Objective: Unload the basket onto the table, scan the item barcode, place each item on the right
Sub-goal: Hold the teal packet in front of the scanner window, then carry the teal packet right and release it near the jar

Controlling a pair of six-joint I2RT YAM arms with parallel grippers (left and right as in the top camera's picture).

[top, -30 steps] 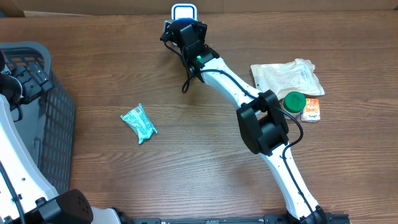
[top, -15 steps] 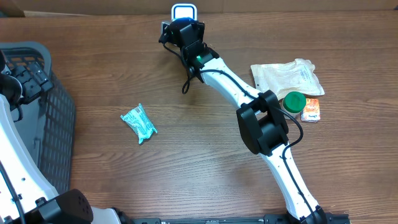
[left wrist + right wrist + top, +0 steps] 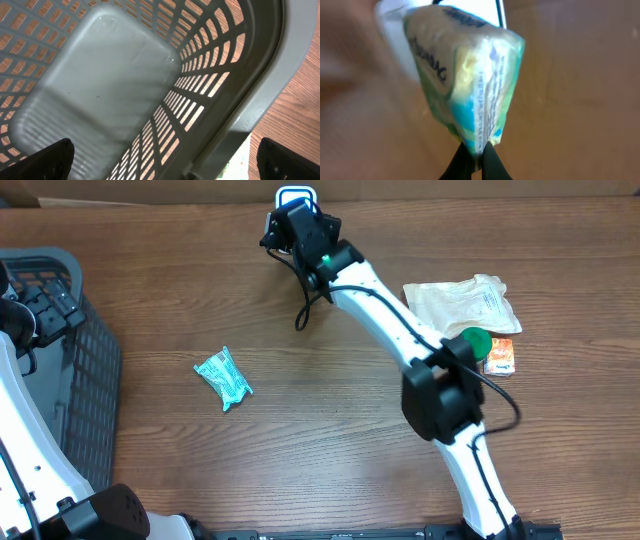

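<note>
My right gripper (image 3: 476, 159) is shut on the bottom seam of a white, teal and green packet (image 3: 465, 75), which stands upright above the black fingers. In the overhead view that gripper (image 3: 292, 225) sits at the far edge of the table, right in front of a small white-and-blue scanner (image 3: 296, 195), and it hides the packet it holds. My left gripper (image 3: 167, 167) hangs open over a grey basket (image 3: 270, 75) with nothing between its fingers.
A second teal packet (image 3: 223, 378) lies on the wooden table left of centre. At the right lie a white pouch (image 3: 460, 302), a green lid (image 3: 475, 340) and a small orange box (image 3: 500, 357). The basket (image 3: 90, 380) fills the left edge.
The right arm has swung: its elbow moved right and toward the front, and its wrist turned a little and moved slightly away from the scanner. The left arm has not moved.
</note>
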